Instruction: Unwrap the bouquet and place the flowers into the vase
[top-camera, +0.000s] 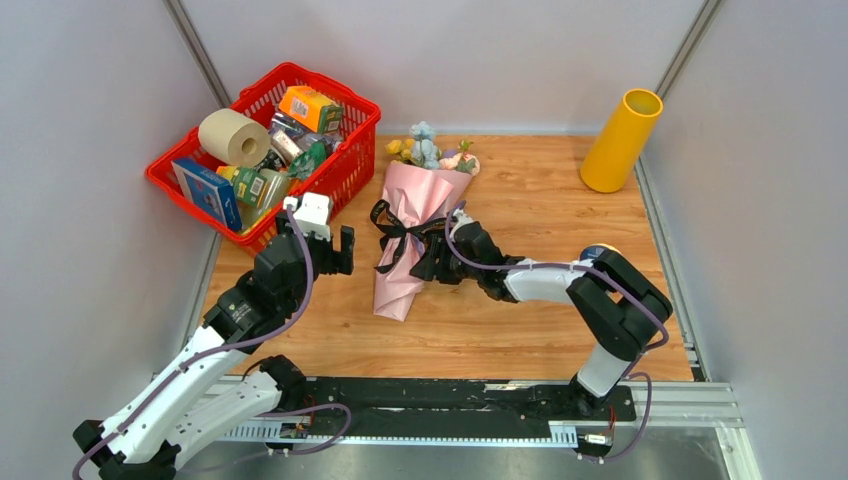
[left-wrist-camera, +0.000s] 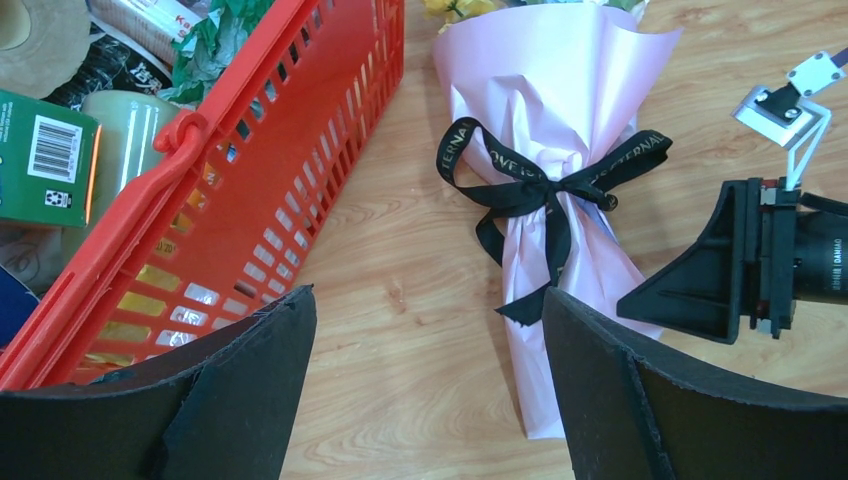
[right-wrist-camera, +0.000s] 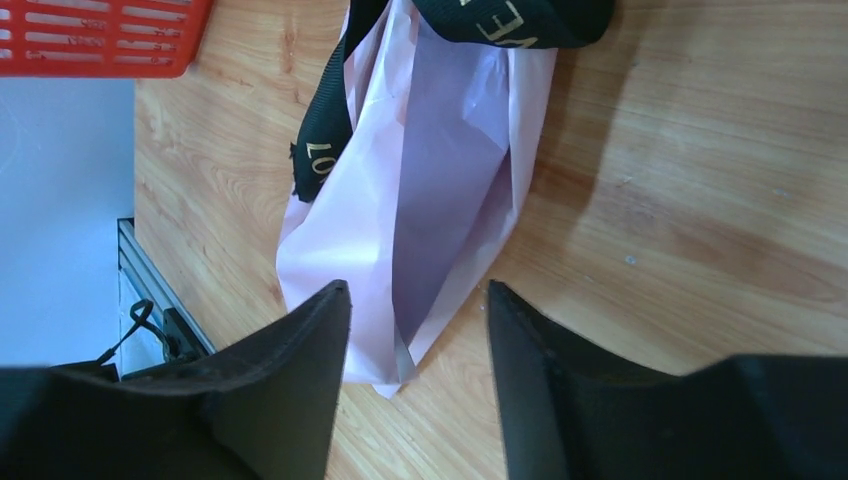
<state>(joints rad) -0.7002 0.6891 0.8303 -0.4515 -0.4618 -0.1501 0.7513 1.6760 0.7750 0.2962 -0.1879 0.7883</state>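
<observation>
Starting with the bouquet (top-camera: 418, 205), Mara: where does it lie?

Flat on the wooden table (top-camera: 520, 320), Jon. Flowers (top-camera: 432, 152) at its far end, pointed paper tail (right-wrist-camera: 400, 330) at its near end, and a black ribbon (left-wrist-camera: 540, 185) tied in a bow round its middle.

Right gripper (right-wrist-camera: 417, 290)?

Just beside the bouquet's right flank, a little tailward of the bow. Jaws stand partly apart, a narrow gap. On the right wrist view the tail's tip shows in that gap, beyond the fingertips. One finger's edge overlaps the paper there. Touching or only in front, I cannot tell.

Left gripper (left-wrist-camera: 428, 300)?

To the bouquet's left, near but apart, level with the bow and facing it. Jaws wide, gripping no thing. On the left wrist view the bow sits beyond the right fingertip, with mostly bare table between the two fingers.

Anything else nearby?

Red basket (top-camera: 345, 175) just left of the bouquet's flower end. Vase (top-camera: 622, 140) well apart, off to the bouquet's far right, standing on the table.

What can't be made out?

Stems are wholly hidden inside the paper. The left wrist view cuts the blooms at its top edge, so only yellow, blue and green scraps show. The right wrist view cuts off most of the bow. Gold lettering on the ribbon is folded over and only partly legible. From above, the right gripper covers the patch of wrap beside it.
</observation>
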